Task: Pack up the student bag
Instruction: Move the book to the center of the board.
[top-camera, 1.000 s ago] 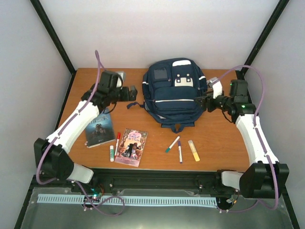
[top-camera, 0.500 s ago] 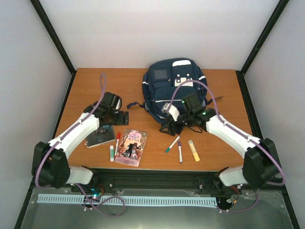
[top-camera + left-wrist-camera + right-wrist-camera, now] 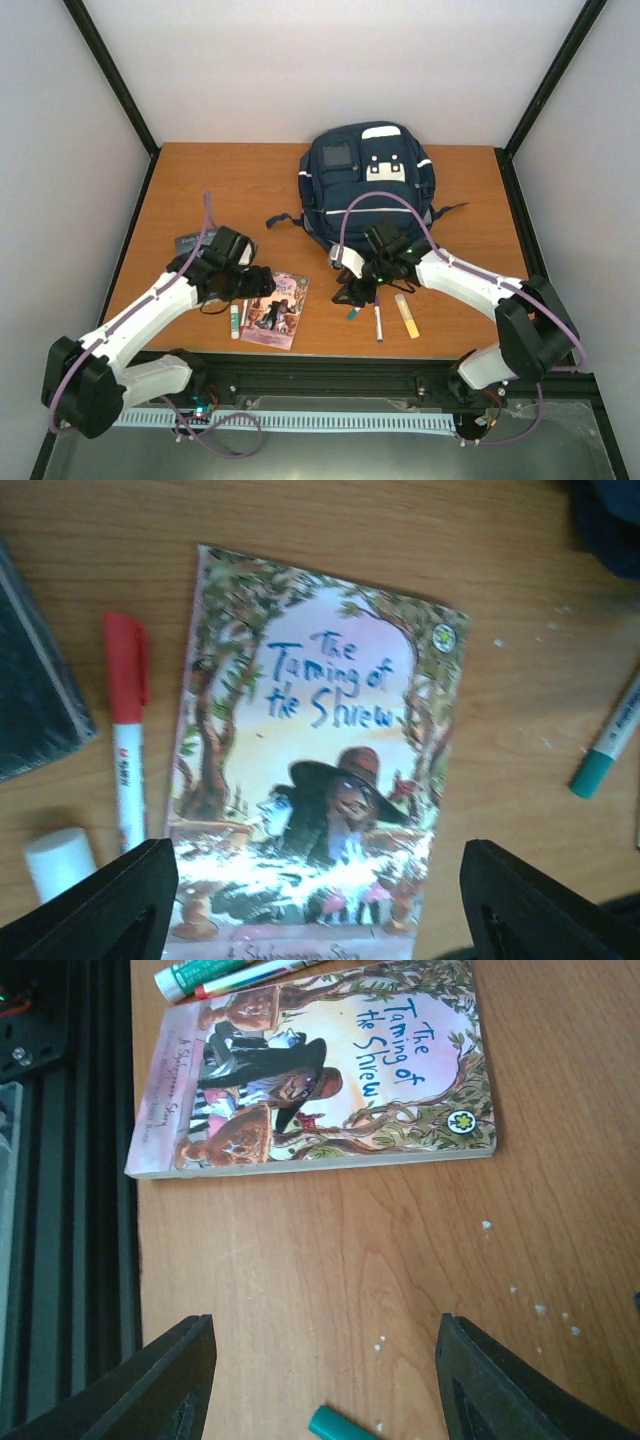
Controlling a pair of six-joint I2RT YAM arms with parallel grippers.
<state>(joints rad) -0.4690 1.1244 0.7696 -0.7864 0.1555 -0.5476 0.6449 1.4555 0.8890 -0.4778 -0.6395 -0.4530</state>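
The navy-blue student bag lies flat at the back middle of the table, and I cannot see any opening. My left gripper is open and empty, hovering over the lower half of a pink paperback, "The Taming of the Shrew", its jaws straddling the book's width. My right gripper is open and empty just in front of the bag, low over bare wood, with the cap end of a teal marker between its jaws. The paperback also shows in the right wrist view.
A red pen, a white glue stick and a dark book lie left of the paperback. A purple marker and a yellow highlighter lie right of the teal marker. The table's front rail is close.
Both arms swung from beside the bag toward the front of the table. The left gripper went from the dark book to over the paperback. The right came down to the teal marker.
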